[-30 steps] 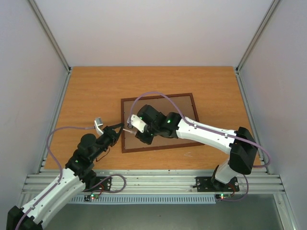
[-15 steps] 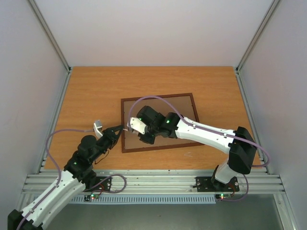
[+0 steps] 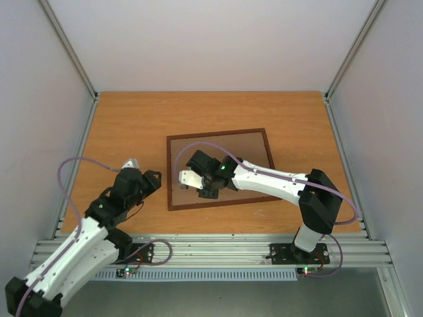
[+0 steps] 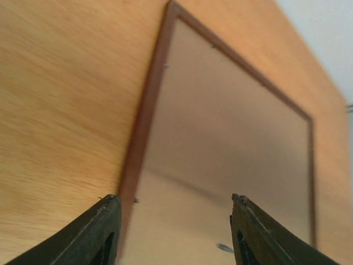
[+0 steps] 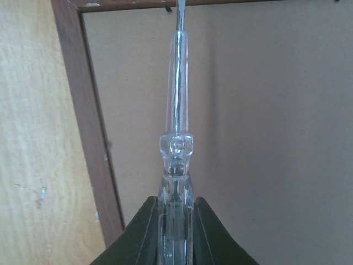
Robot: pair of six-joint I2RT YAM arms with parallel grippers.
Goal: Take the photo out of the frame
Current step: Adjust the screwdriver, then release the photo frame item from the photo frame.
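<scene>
A wooden frame (image 3: 218, 133) lies face down on the desk (image 3: 132, 125), about midway between the left and right edges and nearer the near edge, its plain brown backing board (image 3: 254, 150) upward. The photo is out of sight, presumably beneath that board. The right gripper (image 5: 175, 207), fingers clenched on the clear handle of a screwdriver (image 5: 176, 110), reaches across the backing and aims the blade at a small metal tab (image 5: 167, 8) on the frame rail facing the desk's left edge, close to a frame corner. The left gripper (image 4: 175, 201) hangs beyond that rail on the left-edge side, fingers spread and holding nothing, clear of the wood. Nothing braces the frame, so a push on the tab could skid it toward the left edge instead of turning the tab. The narrow blade could also slip off so small a target and gouge the board or crease the print below, and the smooth handle may twist in the grip.
</scene>
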